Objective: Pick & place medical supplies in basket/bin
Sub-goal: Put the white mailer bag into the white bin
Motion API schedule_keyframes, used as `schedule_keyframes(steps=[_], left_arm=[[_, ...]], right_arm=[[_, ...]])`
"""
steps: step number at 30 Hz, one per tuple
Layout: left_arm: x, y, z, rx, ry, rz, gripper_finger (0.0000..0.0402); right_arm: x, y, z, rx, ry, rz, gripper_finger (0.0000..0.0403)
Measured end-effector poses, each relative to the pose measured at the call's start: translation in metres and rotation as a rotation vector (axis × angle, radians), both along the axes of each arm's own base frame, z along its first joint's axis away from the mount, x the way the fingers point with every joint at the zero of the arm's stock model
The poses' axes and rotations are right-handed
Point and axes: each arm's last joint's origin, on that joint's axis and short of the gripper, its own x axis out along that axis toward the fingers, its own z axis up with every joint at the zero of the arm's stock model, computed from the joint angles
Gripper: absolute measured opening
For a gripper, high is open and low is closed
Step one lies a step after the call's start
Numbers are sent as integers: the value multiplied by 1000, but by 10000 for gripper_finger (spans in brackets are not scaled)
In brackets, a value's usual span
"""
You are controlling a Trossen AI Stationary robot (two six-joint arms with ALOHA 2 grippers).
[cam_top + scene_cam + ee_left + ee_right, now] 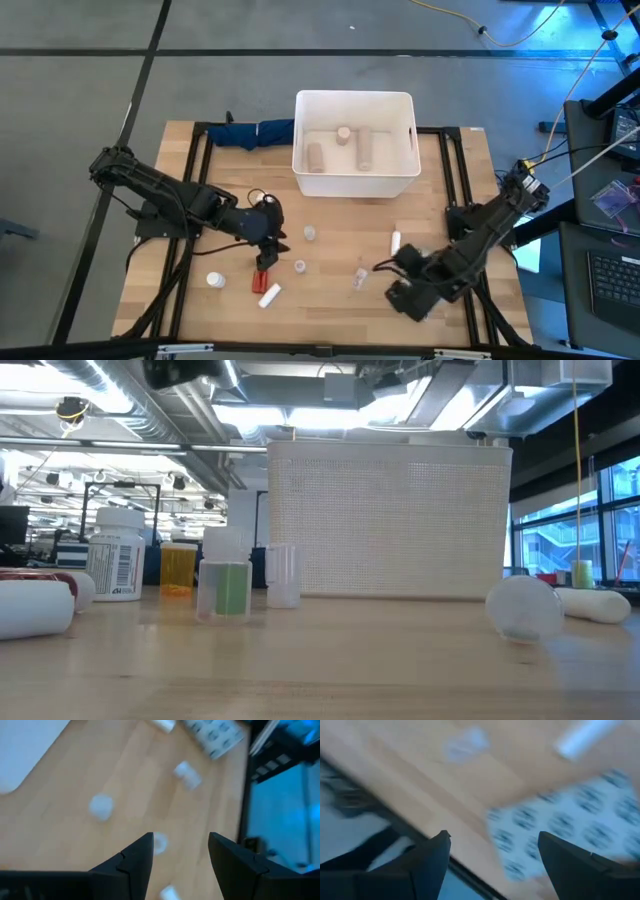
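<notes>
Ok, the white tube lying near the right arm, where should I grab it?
Grip the white tube across its middle, coming straight down. It lies flat on the table, so only its long sides offer grip. The right gripper is open, nearby.

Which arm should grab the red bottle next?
Left, probably. The left tool hovers partly open high above the red bottle, while the right tool is across the table beside the clear cup.
</notes>
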Motion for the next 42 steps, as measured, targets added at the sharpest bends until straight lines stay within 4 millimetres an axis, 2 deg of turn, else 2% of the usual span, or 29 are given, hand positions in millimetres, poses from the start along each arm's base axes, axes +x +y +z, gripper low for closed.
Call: schedule_keyframes(steps=[4,7,10,18,22,25,29,34,42], left_arm=[[7,-2,8,-32,-109,0,183],[11,-4,14,-49,-176,-12,183],[13,-5,18,-63,-221,-13,182],[13,-7,19,-72,-230,-16,182],[13,-7,19,-74,-229,-16,182],[13,-7,19,-74,-229,-15,182],[13,-7,19,-84,-228,-8,182],[13,-7,19,-87,-228,-6,182],[13,-7,19,-88,-233,-6,182]], right_arm=[[-22,4,-1,-79,97,-12,299],[-29,5,-7,-116,131,46,299],[-35,6,-24,-157,173,150,299],[-42,0,-86,-155,221,290,299],[-47,-5,-110,-127,251,327,299],[-50,-8,-122,-113,245,339,299],[-46,-10,-132,-76,199,330,299],[-35,-15,-134,-100,112,291,299],[0,-28,-137,-165,-96,312,299]])
